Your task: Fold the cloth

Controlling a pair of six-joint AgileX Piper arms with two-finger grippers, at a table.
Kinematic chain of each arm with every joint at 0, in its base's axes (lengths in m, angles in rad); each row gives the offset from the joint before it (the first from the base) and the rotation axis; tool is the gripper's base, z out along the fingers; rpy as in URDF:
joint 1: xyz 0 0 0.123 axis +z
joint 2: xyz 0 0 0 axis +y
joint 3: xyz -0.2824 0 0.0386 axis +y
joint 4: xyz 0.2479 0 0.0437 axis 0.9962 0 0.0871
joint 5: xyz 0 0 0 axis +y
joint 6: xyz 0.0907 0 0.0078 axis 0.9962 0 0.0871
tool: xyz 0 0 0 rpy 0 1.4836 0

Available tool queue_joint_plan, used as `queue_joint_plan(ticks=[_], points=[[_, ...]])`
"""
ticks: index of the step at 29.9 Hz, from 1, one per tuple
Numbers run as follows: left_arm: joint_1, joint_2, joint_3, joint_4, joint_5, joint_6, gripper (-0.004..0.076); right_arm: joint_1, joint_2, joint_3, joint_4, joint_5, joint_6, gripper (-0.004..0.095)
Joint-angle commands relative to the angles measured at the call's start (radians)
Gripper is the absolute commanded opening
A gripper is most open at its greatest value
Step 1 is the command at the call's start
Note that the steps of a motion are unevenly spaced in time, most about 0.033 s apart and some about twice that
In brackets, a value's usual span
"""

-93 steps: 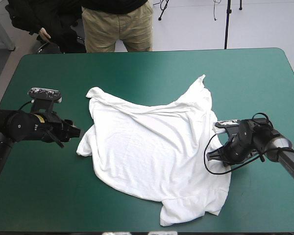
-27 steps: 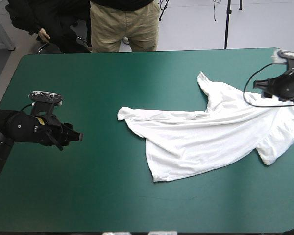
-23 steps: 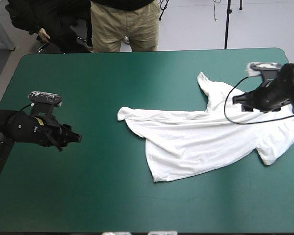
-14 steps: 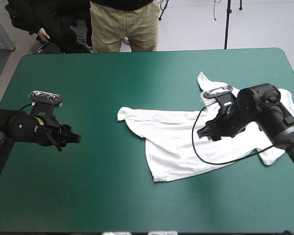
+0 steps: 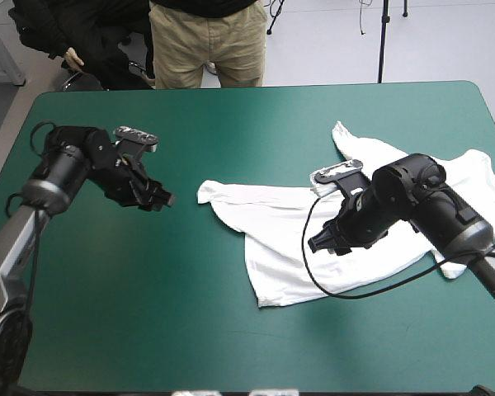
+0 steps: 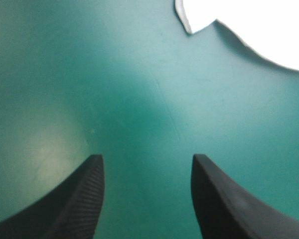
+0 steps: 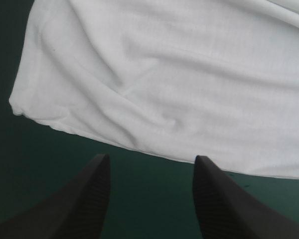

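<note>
T-shirt [image 5: 272, 239] lies rumpled across the teal-green cover's [image 5: 190, 313] right half.

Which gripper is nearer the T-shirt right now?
Right. The right gripper is open, directly over the T-shirt. The left gripper, also open, is over bare teal-green cover, short of the shirt's nearest tip.

The table [image 5: 190, 330] wears a teal-green cover; the white T-shirt [image 5: 272, 247] lies rumpled on its right half.
</note>
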Motion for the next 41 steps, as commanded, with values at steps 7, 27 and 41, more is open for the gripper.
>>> queue_joint_plan(ticks=[7, 27, 41], points=[[-0.135, 0.254, -0.336, 0.051, 0.004, -0.009, 0.0382, 0.001, -0.034, -0.023, 0.010, 0.002, -0.001, 0.0445], [-0.151, 0.523, -0.467, 0.002, 0.049, -0.006, 0.0377, 0.001, -0.034, -0.023, 0.006, 0.010, -0.002, 0.0441], [-0.153, 0.549, -0.467, 0.002, 0.053, -0.001, -0.0014, 0.163, -0.034, -0.023, 0.025, 0.000, -0.080, 0.0400]])
